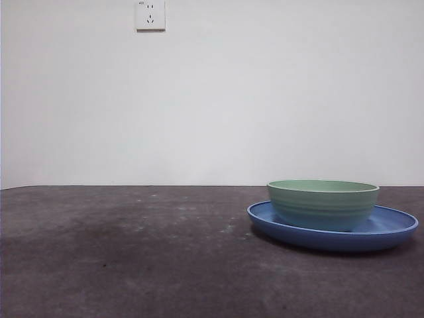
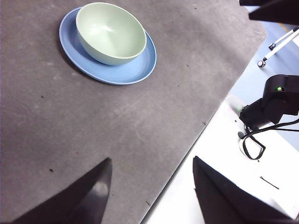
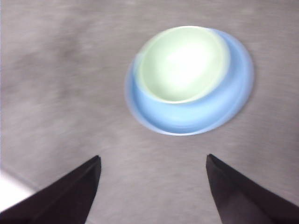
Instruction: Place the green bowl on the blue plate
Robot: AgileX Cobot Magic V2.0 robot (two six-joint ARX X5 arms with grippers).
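Note:
The green bowl (image 1: 323,203) stands upright inside the blue plate (image 1: 391,232) at the right of the table, off-centre toward the plate's left side. Both wrist views show them too: green bowl (image 2: 110,32) on blue plate (image 2: 135,70), and green bowl (image 3: 182,63) on blue plate (image 3: 205,116), blurred. My left gripper (image 2: 152,170) is open and empty, far from the dishes over the table's edge. My right gripper (image 3: 153,161) is open and empty, hanging above the table short of the plate. Neither arm shows in the front view.
The dark grey table (image 1: 132,252) runs back to a white wall with a socket (image 1: 150,14). Off the table's edge, the left wrist view shows a white surface with a black device and cable (image 2: 268,107) and a stand's wheeled leg (image 2: 275,44).

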